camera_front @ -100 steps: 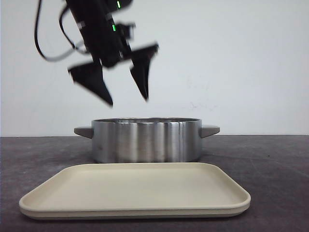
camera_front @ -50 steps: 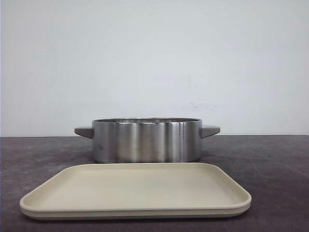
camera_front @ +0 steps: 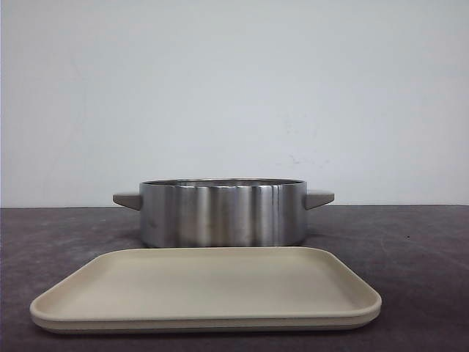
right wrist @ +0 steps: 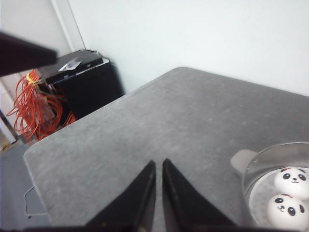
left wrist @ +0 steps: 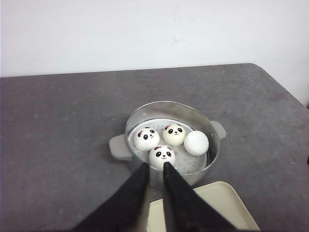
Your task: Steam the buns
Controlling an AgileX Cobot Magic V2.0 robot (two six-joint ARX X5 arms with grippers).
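Left wrist view gives me the whole job at a glance: four buns (left wrist: 165,140) sit together in the pot (left wrist: 145,116), just beyond and below my left gripper (left wrist: 154,170). Three show panda faces; the fourth shows only plain white. That gripper's jaws are nearly together with nothing between them. My right gripper (right wrist: 158,165) is likewise closed on nothing, hanging over bare surface (right wrist: 159,121) with the pot off to one side of it; two buns peek in at the edge of that view.

From the front I see neither arm, only the pot and the bare tray (camera_front: 205,282) in front of it.

I judge the loading done, since no bun lies on the tray. No lid appears in any view, so I'd look for one before moving. Otherwise I'd keep both arms high and clear of the pot's rim and handles.
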